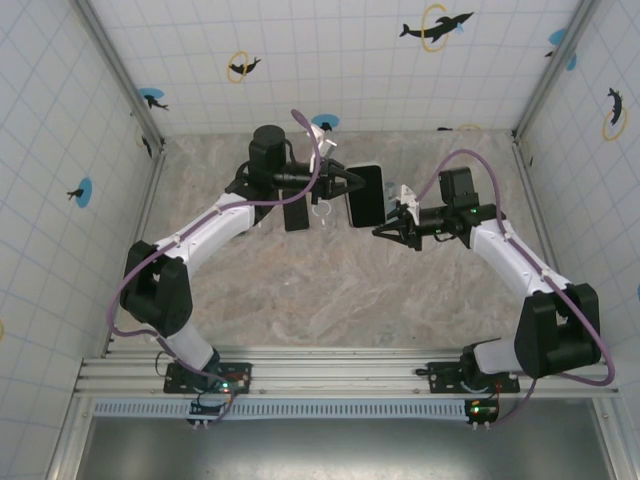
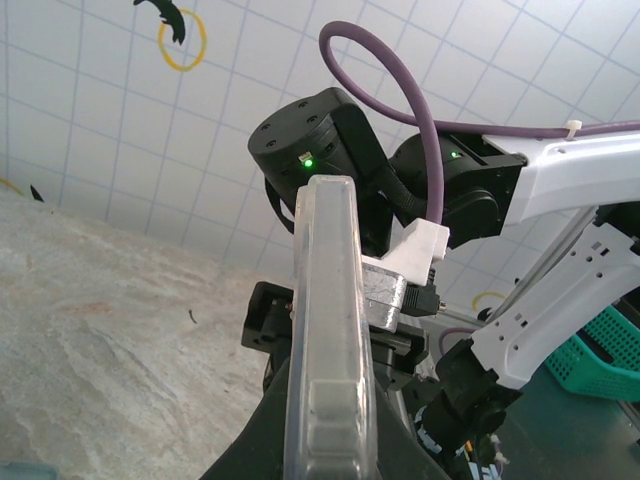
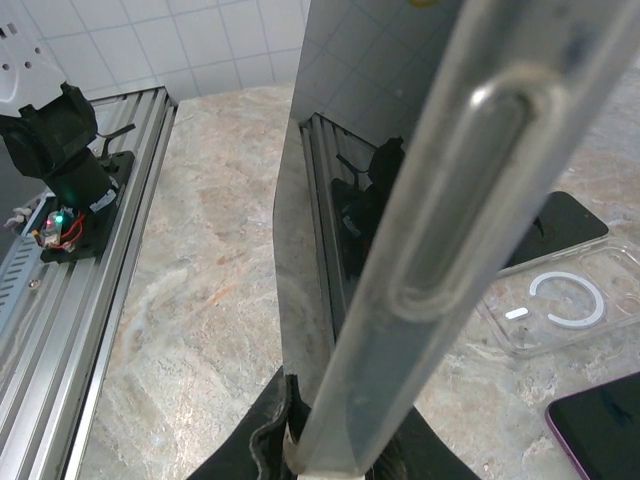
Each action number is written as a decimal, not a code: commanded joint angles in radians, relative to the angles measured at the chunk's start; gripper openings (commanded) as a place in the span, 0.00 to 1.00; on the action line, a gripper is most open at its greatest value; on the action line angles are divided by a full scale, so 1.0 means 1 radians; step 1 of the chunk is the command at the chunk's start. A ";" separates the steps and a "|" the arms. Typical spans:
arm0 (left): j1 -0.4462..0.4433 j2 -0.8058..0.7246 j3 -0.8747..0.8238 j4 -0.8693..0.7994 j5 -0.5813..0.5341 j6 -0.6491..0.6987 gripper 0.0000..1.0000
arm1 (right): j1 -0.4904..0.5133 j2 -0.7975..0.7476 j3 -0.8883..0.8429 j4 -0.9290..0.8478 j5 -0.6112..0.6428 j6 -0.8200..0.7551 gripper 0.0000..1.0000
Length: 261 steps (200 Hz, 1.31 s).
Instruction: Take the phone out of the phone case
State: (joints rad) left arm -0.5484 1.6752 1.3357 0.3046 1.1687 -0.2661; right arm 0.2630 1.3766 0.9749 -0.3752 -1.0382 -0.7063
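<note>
The phone (image 1: 366, 195), dark-screened and sitting in its clear phone case, is held up off the table between both arms, near the back middle. My left gripper (image 1: 351, 184) is shut on its left edge. In the left wrist view the clear case (image 2: 325, 300) stands edge-on between the fingers of that gripper (image 2: 325, 410). My right gripper (image 1: 383, 228) is part open at the lower right corner. In the right wrist view that gripper's fingers sit around the glossy phone screen (image 3: 330, 250) and the clear case rim (image 3: 470, 190) with its side button.
On the marble table under the left arm lie a second dark phone (image 1: 296, 214) and an empty clear case (image 1: 322, 212) with a white ring (image 3: 565, 300). Another dark phone's corner (image 3: 605, 425) shows nearby. Tiled walls enclose the table; a metal rail (image 1: 340, 372) runs along the near edge.
</note>
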 commanded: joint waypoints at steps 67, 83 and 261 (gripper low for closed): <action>-0.024 -0.008 0.003 0.030 0.112 -0.048 0.00 | 0.007 0.039 0.069 0.043 0.030 0.008 0.18; -0.035 -0.004 0.001 0.021 0.124 -0.059 0.00 | 0.007 0.038 0.077 0.052 0.056 0.006 0.15; -0.147 -0.006 -0.029 -0.147 0.224 -0.134 0.00 | -0.031 -0.079 -0.011 0.495 0.341 -0.046 0.05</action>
State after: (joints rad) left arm -0.5831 1.6779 1.3361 0.3347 1.1336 -0.2352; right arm 0.2588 1.3369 0.9447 -0.2485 -0.8925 -0.7132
